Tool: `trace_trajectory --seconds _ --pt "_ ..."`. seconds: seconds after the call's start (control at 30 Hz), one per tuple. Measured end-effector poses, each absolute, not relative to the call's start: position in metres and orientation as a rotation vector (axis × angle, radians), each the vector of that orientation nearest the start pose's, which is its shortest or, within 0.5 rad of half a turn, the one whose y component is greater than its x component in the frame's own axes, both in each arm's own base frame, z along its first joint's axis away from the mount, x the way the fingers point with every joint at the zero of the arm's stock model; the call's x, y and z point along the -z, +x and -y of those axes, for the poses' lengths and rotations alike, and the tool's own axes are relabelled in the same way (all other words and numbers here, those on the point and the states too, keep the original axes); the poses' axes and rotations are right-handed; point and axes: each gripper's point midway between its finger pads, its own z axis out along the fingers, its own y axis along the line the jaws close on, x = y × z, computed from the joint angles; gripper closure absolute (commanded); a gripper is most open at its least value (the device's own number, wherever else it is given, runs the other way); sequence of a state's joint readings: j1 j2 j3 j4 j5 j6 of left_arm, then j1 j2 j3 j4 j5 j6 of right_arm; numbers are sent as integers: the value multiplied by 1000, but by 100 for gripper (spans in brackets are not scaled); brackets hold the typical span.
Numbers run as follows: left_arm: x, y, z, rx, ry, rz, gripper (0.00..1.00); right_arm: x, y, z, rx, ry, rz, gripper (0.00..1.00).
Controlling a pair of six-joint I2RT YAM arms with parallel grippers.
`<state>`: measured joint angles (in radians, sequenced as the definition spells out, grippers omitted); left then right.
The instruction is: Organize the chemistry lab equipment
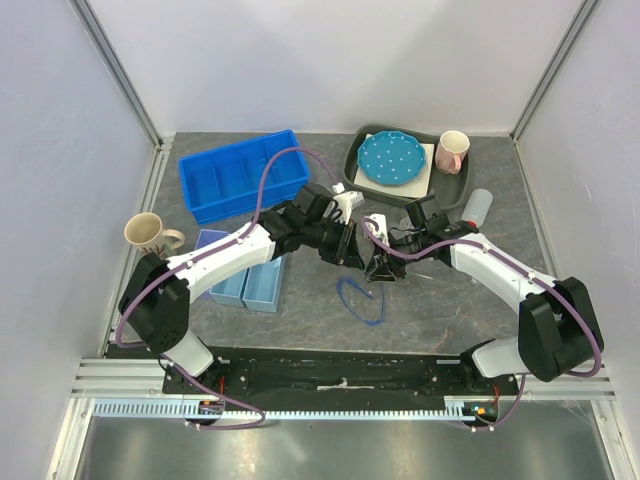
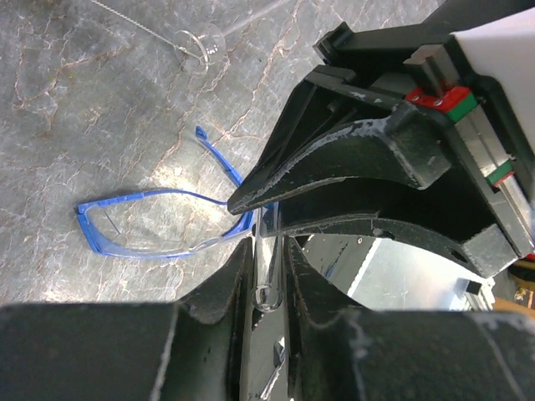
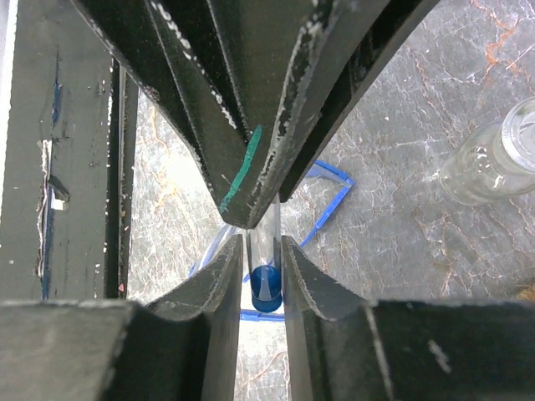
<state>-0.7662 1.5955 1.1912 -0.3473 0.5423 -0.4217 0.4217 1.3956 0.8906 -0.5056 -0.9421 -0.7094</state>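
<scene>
My two grippers meet tip to tip over the middle of the table, the left gripper coming from the left and the right gripper from the right. Between them spans one clear blue-capped tube. Its rounded glass end sits pinched between the fingers of the left gripper. Its blue cap lies between the fingers of the right gripper, which stand slightly off it with a thin gap on one side. Below on the table lies the blue loop.
A blue divided bin stands at the back left and light-blue boxes lie under the left arm. A beige mug is at the left. A dark tray holds the dotted plate and pink mug. A clear bottle lies at the right. A small flask lies nearby.
</scene>
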Motion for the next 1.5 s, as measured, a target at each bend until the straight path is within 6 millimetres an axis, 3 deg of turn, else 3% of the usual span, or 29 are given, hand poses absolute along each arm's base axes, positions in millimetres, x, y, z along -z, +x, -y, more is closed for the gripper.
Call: trace_trajectory --seconds 0.1,0.23,0.43,0.63,0.77,0.93,1.17,1.37,1.5 --pt "-162 223 359 1177 720 -2393 98 -121 218 -236 -1053 -1493 -1746 51" --pt "-158 224 353 1178 680 -2371 98 -124 218 -231 -1057 -1490 -1759 24" --pt "-165 218 334 1233 553 -2253 98 -152 230 -209 -978 -1454 -1737 7" --pt "-197 215 328 1294 512 -2026 98 -217 235 -206 -868 -1416 -1653 6" --pt "-224 215 319 1297 491 -1839 98 -256 232 -212 -935 -1322 -1635 2" --pt "-257 215 307 1291 452 -1626 98 -278 223 -228 -1201 -1098 -1712 2" --pt "-299 217 298 1291 413 -1424 98 -293 231 -244 -1517 -642 -1854 4" --pt "-315 218 298 1300 406 -1350 98 -312 234 -252 -1753 -392 -1858 21" --pt "-313 220 300 1309 400 -1349 98 -327 237 -256 -1848 -314 -1842 33"
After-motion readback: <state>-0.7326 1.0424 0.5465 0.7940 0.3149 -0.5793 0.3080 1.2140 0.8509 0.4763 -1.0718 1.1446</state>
